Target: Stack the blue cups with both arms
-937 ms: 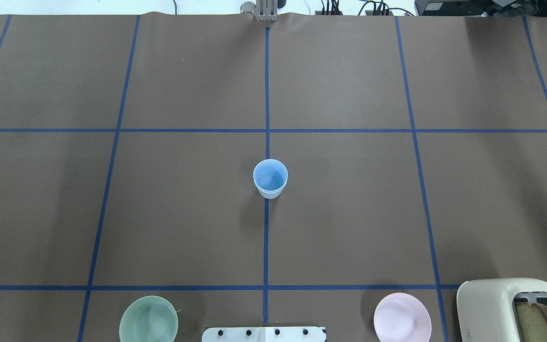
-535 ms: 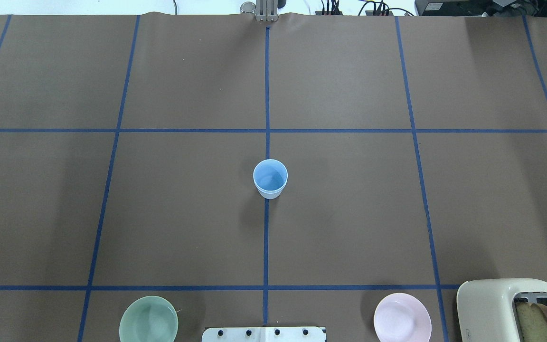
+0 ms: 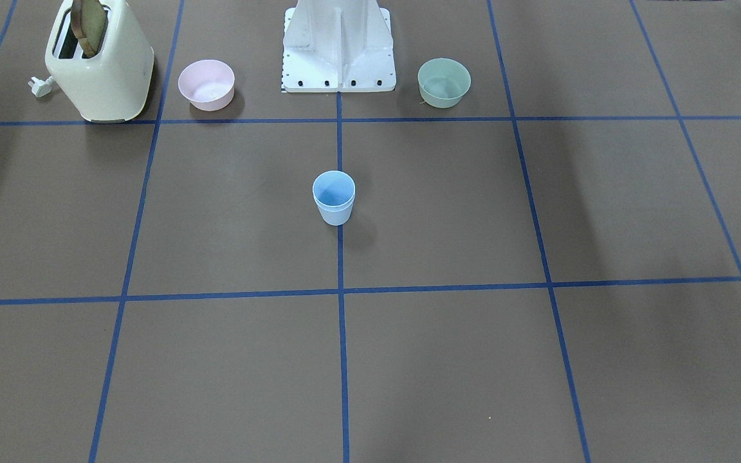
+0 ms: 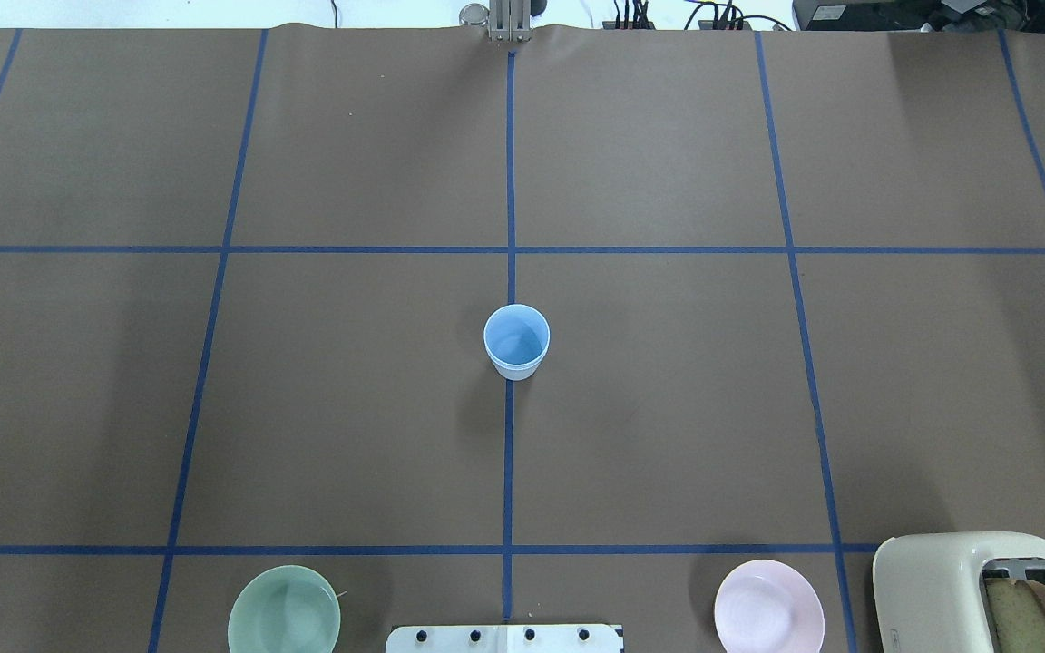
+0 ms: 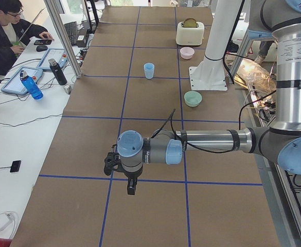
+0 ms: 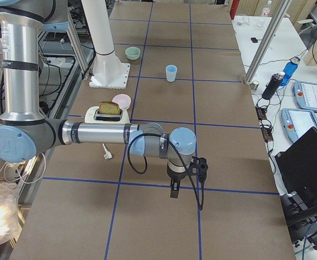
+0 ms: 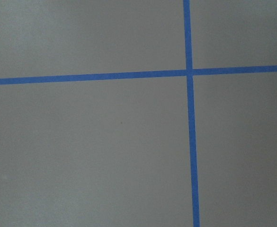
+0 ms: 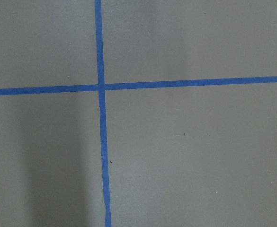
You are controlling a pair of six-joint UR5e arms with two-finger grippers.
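Jaws only in side views, nested blue cups (image 4: 516, 342) overhead

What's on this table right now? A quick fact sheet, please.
Blue cups: upright at the middle of the table, seemingly nested
Green bowl: beside the white post
Pink bowl: between post and toaster
Toaster: bread slice in its slot
Left gripper: over bare table, far from cups; open or shut unclear
Right gripper: same, opposite end
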